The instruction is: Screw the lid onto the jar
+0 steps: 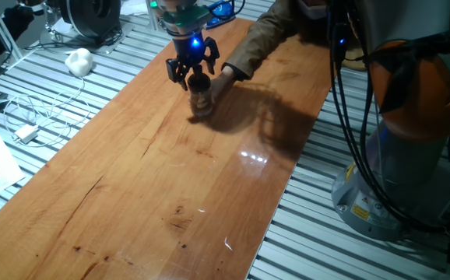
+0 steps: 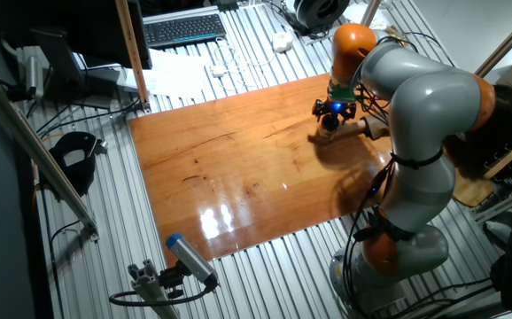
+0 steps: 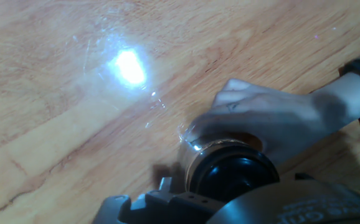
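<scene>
The jar (image 1: 202, 103) stands upright on the wooden surface (image 1: 170, 179), steadied from behind by a person's hand (image 3: 273, 121). The black lid (image 3: 233, 177) sits on its mouth. The end effector (image 1: 194, 71) hangs directly over it, fingers spread open around the lid, not gripping it.

The jar (image 1: 202, 104) is being stood on the table (image 1: 147, 179), with the lid (image 1: 198, 81) on top, the gripper (image 1: 193, 71) directly above, and a hand (image 1: 223, 82) touching it from behind.
</scene>
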